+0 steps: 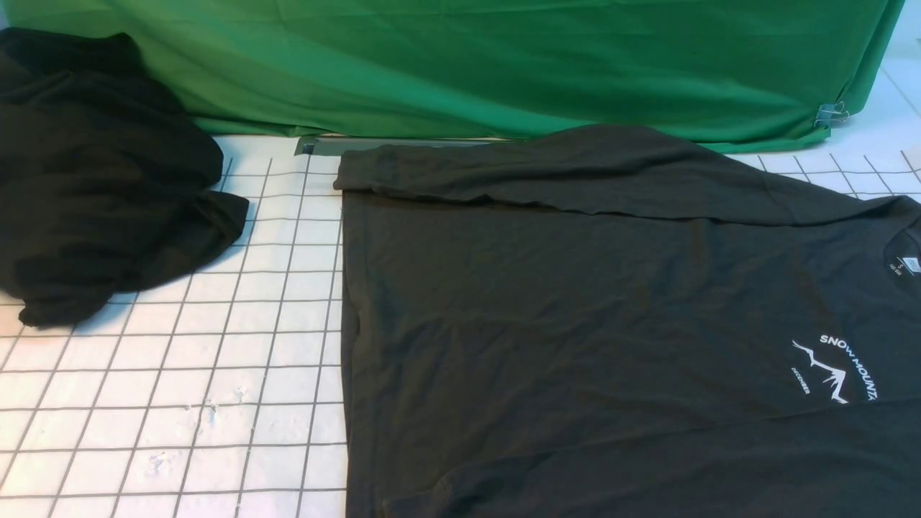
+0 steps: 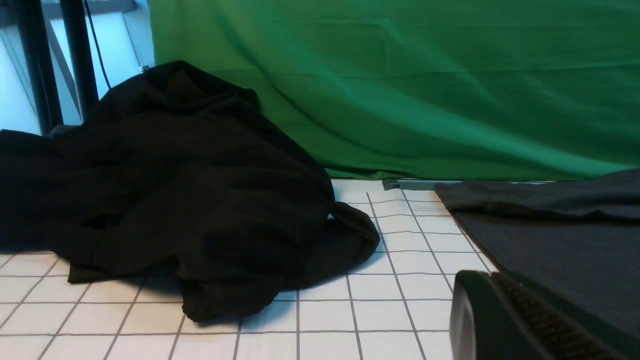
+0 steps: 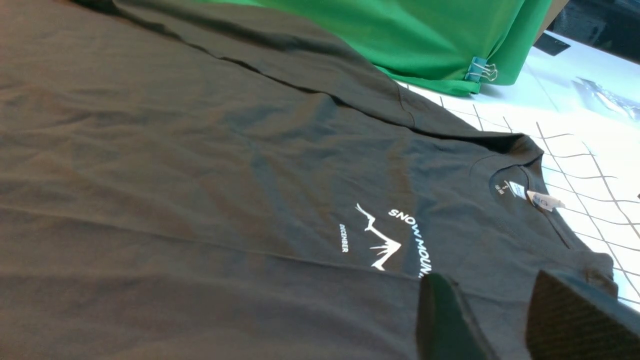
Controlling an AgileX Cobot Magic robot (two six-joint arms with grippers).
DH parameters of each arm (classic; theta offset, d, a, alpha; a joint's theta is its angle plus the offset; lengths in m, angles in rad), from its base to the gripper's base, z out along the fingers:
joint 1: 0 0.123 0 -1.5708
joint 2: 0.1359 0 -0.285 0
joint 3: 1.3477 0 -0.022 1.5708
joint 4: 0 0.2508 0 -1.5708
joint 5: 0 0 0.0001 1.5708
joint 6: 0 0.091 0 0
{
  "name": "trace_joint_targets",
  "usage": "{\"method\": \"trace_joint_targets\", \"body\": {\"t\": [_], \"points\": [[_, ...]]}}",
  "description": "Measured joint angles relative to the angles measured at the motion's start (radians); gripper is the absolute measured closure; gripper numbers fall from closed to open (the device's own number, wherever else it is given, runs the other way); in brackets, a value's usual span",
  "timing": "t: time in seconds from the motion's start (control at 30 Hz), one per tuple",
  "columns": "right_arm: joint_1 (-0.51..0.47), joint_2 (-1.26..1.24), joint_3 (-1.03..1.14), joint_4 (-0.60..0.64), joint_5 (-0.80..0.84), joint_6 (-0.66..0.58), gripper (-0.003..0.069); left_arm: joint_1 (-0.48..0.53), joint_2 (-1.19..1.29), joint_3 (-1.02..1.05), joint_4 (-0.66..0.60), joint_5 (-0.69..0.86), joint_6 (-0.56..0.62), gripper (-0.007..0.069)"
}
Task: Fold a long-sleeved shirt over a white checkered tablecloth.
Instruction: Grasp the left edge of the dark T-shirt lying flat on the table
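Observation:
The long-sleeved shirt [image 1: 575,309] lies flat on the white checkered tablecloth [image 1: 180,403], its collar to the right. Its far sleeve [image 1: 561,173] is folded across the back edge. The white mountain logo [image 1: 838,370] and the neck label [image 1: 908,265] face up. Neither gripper shows in the front view. In the left wrist view my left gripper [image 2: 487,275] is shut, empty, beside the shirt's [image 2: 565,240] hem edge over the tablecloth [image 2: 380,310]. In the right wrist view my right gripper [image 3: 490,280] is open above the shirt [image 3: 200,150], in front of logo [image 3: 395,240] and collar label [image 3: 542,200].
A blacker heap of cloth [image 1: 101,187] sits at the back left on the tablecloth, also in the left wrist view [image 2: 175,200]. A green cloth [image 1: 468,65] hangs along the back, held by a binder clip [image 1: 831,113] at its right end.

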Motion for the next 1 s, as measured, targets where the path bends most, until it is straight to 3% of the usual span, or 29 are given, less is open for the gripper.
{"method": "trace_joint_targets", "body": {"t": [0.33,0.43,0.47,0.5,0.53,0.63,1.0], "points": [[0.0,0.0,0.0,0.009,-0.017,0.01,0.0417,0.0,0.0,0.0,-0.015,-0.001,-0.012,0.0603],[0.0,0.0,0.0,0.153,-0.074,0.183,0.0417,0.0,0.0,0.0,-0.181,-0.001,-0.156,0.0603],[0.0,0.0,0.0,0.276,-0.119,0.362,0.0417,0.0,0.0,0.0,-0.363,-0.001,-0.321,0.0603],[0.0,0.0,0.0,0.286,-0.123,0.401,0.0417,0.0,0.0,0.0,-0.381,-0.001,-0.338,0.0603],[0.0,0.0,0.0,0.338,-0.145,0.511,0.0417,0.0,0.0,0.0,-0.48,0.0,-0.435,0.0603],[0.0,0.0,0.0,0.381,-0.175,0.672,0.0417,0.0,0.0,0.0,-0.611,0.001,-0.597,0.0603],[0.0,0.0,-0.001,0.404,-0.218,0.731,0.0435,0.0,0.0,-0.002,-0.629,-0.052,-0.65,0.0603]]}}
